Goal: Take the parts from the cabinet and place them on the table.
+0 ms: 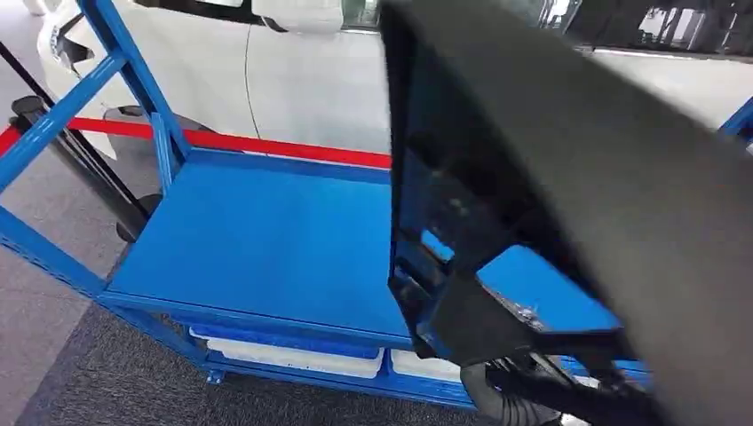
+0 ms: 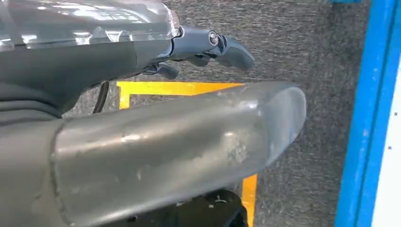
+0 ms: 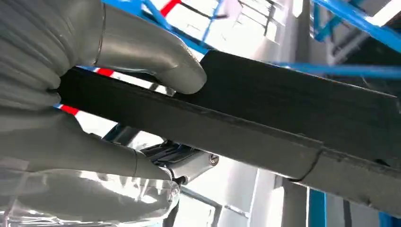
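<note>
One part: you have a large black moulded plastic panel (image 1: 568, 160) held up close in front of the head camera, tilted, above the right side of the blue metal shelf trolley (image 1: 266, 240).
Right hand: your right hand (image 3: 94, 118) is clamped on the panel's edge, with the thick grey thumb (image 3: 156, 56) pressed on one face and the fingers under the other.
Left hand: your left hand (image 2: 203, 52) hangs beside the body over grey carpet (image 2: 307, 42) with a yellow floor marking (image 2: 184, 88); the dark fingers curl loosely and hold nothing, though how far they are closed you cannot tell from this angle.
Handling: judge the panel as stiff, fairly light for its size, but long and awkward; held at one edge it will want to swing and twist, and its smooth face may slip in the pinch.
Where to hold: the thick rim you already have looks sound; the cut-out frame at the lower end (image 1: 444, 266) would give the left hand a second hold.
Surroundings: a white car (image 1: 302, 80) and a red barrier tape (image 1: 266, 146) lie beyond the trolley.
Progress: the part is out; no counter is in sight yet, so placing remains.
</note>
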